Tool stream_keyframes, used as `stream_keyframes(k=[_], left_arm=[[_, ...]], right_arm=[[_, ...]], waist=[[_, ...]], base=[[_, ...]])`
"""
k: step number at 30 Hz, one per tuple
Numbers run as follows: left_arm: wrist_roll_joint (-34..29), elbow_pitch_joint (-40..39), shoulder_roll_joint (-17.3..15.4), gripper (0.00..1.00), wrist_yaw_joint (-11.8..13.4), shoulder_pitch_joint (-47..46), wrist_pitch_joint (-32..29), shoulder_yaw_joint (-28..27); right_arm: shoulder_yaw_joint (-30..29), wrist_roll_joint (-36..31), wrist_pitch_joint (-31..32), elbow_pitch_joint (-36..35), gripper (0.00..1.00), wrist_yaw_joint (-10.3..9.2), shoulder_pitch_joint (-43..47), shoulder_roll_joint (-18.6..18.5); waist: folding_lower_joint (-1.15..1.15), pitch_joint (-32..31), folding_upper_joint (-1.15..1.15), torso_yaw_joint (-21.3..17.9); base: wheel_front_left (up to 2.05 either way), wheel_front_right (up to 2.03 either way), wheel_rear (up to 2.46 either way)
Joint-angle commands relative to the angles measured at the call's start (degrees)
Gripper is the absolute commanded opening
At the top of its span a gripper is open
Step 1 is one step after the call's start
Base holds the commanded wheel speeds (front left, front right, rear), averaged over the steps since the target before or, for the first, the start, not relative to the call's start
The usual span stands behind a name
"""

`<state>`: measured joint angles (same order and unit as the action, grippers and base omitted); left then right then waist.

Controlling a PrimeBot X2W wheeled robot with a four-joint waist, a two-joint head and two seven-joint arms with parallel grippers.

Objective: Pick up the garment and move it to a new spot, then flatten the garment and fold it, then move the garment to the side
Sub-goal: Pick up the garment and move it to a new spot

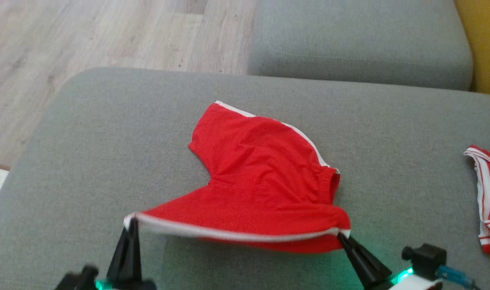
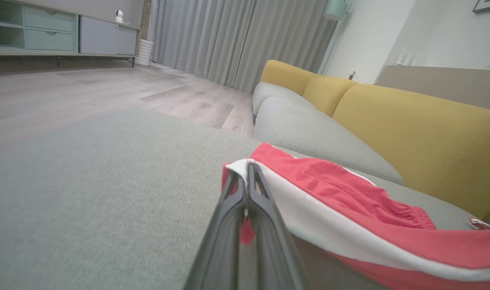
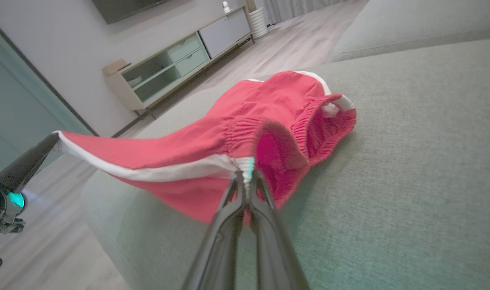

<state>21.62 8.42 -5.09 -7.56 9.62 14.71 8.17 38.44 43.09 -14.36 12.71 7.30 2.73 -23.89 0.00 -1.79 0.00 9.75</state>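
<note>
Shorts [image 1: 261, 177], head view: far part rests mid-cushion [image 1: 87, 161], near edge lifted. The left gripper [image 1: 131, 222] pinches the white stripe [image 1: 228, 233] at its left end and the right gripper [image 1: 342, 236] at its right, pulling it taut, probably to spread the cloth flat. Left wrist view: jaws pressed together on the corner. Right wrist view: jaws clamped beside the waistband.

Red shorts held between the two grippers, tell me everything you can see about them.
The red shorts look like thin, wrinkled cloth with a white stripe along each side and a gathered elastic waistband. The far leg and the waist lie on the grey sofa cushion. The near striped edge is lifted and pulled taut between the left gripper, shut on the hem corner, and the right gripper, shut on the waistband corner.
</note>
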Motion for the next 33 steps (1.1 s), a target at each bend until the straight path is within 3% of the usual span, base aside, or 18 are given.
stream_keyframes(k=[1, 7, 14, 19, 23, 33], left_arm=[[-0.4, -1.6, -1.3, 0.0, 0.1, -6.8, 0.3, -0.5], [2.8, 6.0, -6.6, 0.0, 0.1, -25.5, -3.8, 4.5], [6.8, 15.3, -10.1, 0.0, 0.1, -43.2, -10.3, 11.3], [10.2, 22.8, -12.6, 0.0, 0.1, -52.7, -13.3, 17.2], [11.7, 26.9, -14.2, 0.0, 0.1, -58.2, -12.4, 21.3], [13.3, 36.9, -16.7, 0.0, 0.1, -67.8, -10.2, 25.5]], right_arm=[[-0.4, 2.4, -0.3, -1.6, 0.0, 0.19, -3.0, -0.3], [0.0, 11.5, 6.7, -1.5, 0.0, 0.19, -10.8, 0.8], [-0.7, 15.9, 8.4, -0.4, 0.0, 0.19, -18.8, 2.1], [-0.6, 18.2, 7.3, 0.7, 0.0, 0.19, -22.8, 3.4], [0.0, 18.8, 4.8, 1.1, 0.0, 0.19, -24.6, 3.7], [1.0, 17.0, -0.1, 0.3, 0.0, 0.19, -27.9, 5.7]], waist=[[0.0, 1.2, 0.0, -0.1], [0.0, 8.1, 0.0, -1.7], [0.0, 14.9, 0.0, -3.9], [0.0, 18.9, 0.0, -6.1], [0.0, 21.2, 0.0, -7.7], [0.0, 25.1, 0.0, -10.8]], base=[[0.0, 0.0, 0.0], [0.0, 0.0, 0.0], [0.0, 0.0, 0.0], [0.0, 0.0, 0.0], [0.0, 0.0, 0.0], [0.0, 0.0, 0.0]])
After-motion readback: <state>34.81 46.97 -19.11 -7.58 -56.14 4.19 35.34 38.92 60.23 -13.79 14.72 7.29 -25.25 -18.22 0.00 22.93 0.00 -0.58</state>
